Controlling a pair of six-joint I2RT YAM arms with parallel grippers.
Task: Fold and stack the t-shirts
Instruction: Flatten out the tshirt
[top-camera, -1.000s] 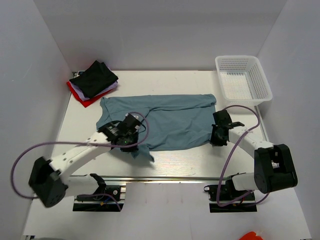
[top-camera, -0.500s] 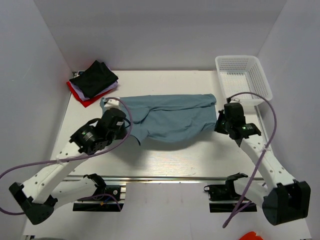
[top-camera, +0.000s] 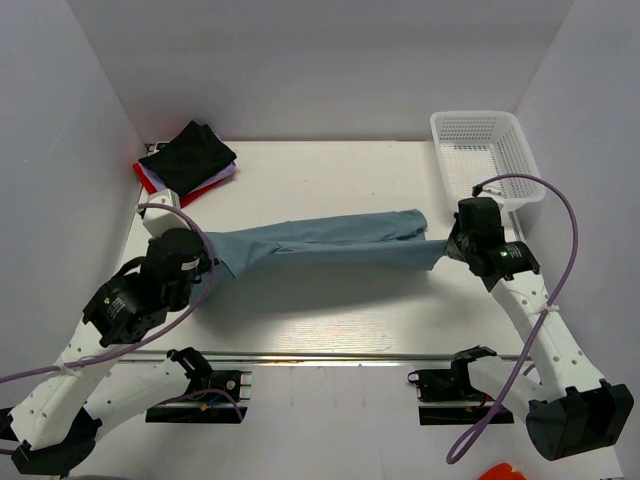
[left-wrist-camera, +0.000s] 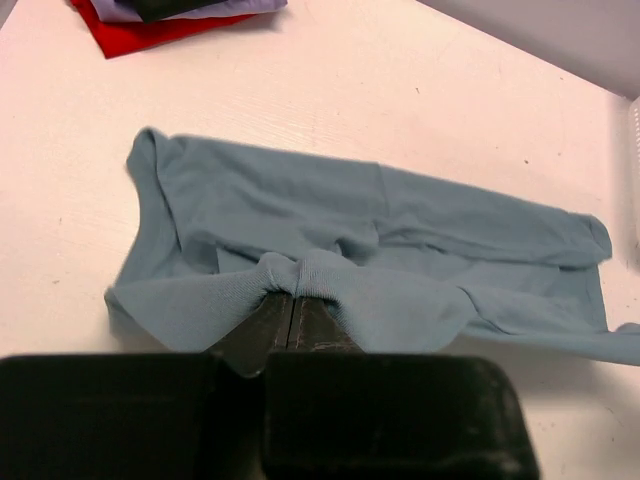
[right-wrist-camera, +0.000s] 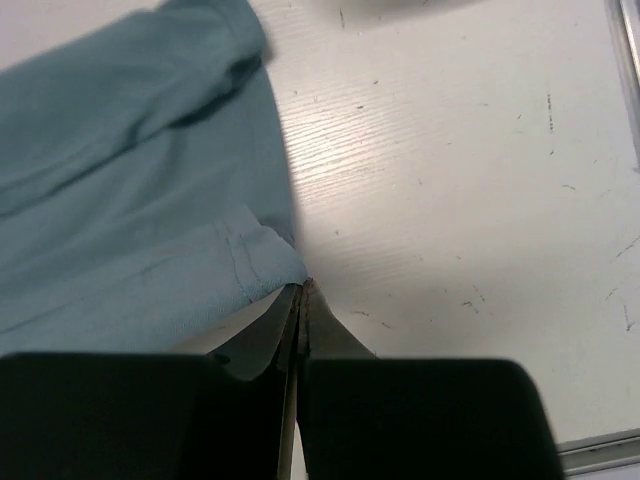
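The dusty blue-teal t-shirt (top-camera: 320, 240) hangs stretched in a narrow band across the table's middle, held at both ends. My left gripper (top-camera: 207, 263) is shut on a bunched fold of it; the left wrist view shows the fabric (left-wrist-camera: 400, 220) pinched at the left gripper's (left-wrist-camera: 292, 292) tips. My right gripper (top-camera: 446, 246) is shut on the shirt's right corner, and the hem (right-wrist-camera: 130, 180) meets the right gripper's (right-wrist-camera: 303, 288) closed tips. A black t-shirt (top-camera: 188, 155) lies folded on top of a red one (top-camera: 170, 197) and a lavender one (top-camera: 222, 177) at the back left.
A white plastic mesh basket (top-camera: 475, 116) stands at the back right, close behind my right arm. White walls enclose the table on the left, back and right. A metal rail (top-camera: 320, 355) runs along the near edge.
The shirt lay flat a second ago. Both grippers have risen and drawn apart with its near edge, the left arm swinging left, and the cloth now hangs as a taut folded band.
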